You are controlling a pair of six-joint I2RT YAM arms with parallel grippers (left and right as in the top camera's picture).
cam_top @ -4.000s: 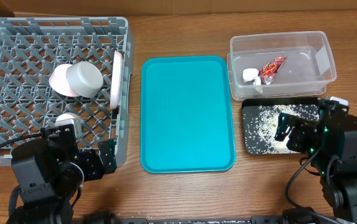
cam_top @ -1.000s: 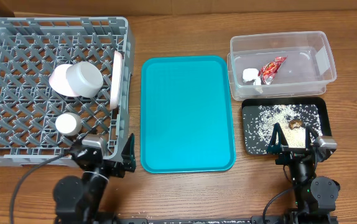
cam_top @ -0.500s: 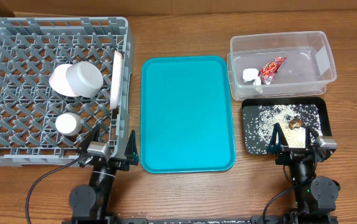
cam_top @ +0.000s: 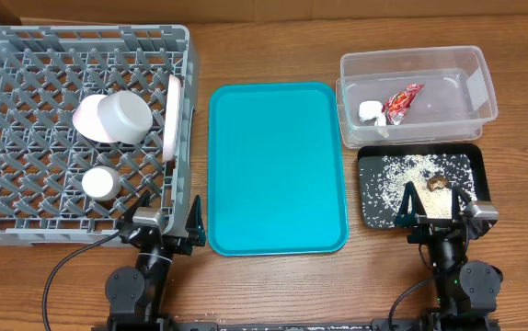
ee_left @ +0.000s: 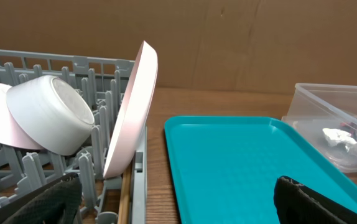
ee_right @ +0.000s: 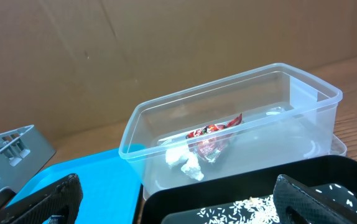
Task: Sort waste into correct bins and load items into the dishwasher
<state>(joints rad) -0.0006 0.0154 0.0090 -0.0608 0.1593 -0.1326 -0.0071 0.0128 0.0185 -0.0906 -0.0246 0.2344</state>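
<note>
A wooden table [cam_top: 273, 55] is seen from above. At the left a grey dish rack [cam_top: 25, 55] is set. Three or four dishes are counted in it. One pink plate [cam_top: 172, 115] is stood on edge along the rack's right side, its long axis running away from the robot and its top leaned towards the tray. One white bowl [cam_top: 121, 115] is laid on its side, base turned to the plate and mouth turned left against a pale dish [cam_top: 85, 119]; what kind of dish cannot be told. One small white cup [cam_top: 101, 184] is placed nearer the robot.

One teal tray [cam_top: 278, 165] is laid in the middle, long axis pointing away from the robot. At the right one clear bin [cam_top: 420, 92] is seen, holding one red wrapper [cam_top: 402, 99], laid diagonally, and one white crumpled scrap [cam_top: 371, 112] beside it. In front, one black tray [cam_top: 420, 207] is strewn with rice, with one brown morsel [cam_top: 437, 183].

The left gripper [cam_top: 166, 218] is held near the rack's front right corner, the right gripper [cam_top: 435, 210] at the black tray's near edge. Both are spread wide, with nothing held.
</note>
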